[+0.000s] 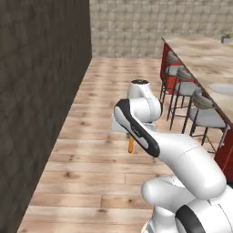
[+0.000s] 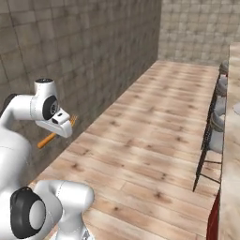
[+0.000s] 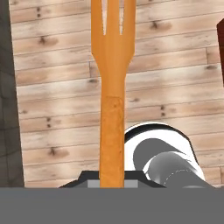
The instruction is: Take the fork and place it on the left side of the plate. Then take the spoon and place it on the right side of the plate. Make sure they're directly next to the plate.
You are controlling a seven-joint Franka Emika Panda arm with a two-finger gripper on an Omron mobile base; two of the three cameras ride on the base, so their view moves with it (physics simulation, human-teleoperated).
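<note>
I see end effector (image 3: 111,183) clamped on fork (image 3: 112,87) handle. Fork held above wood floor (image 1: 91,173), tines pointing away from hand. Plate (image 1: 223,88) on table (image 1: 205,57), well apart from fork.

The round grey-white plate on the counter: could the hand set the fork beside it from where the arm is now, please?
Probably not yet. The hand, shut on the slim orange fork, hangs over bare wooden floor, while the round grey-white plate lies far off on the counter beyond the stools.
</note>
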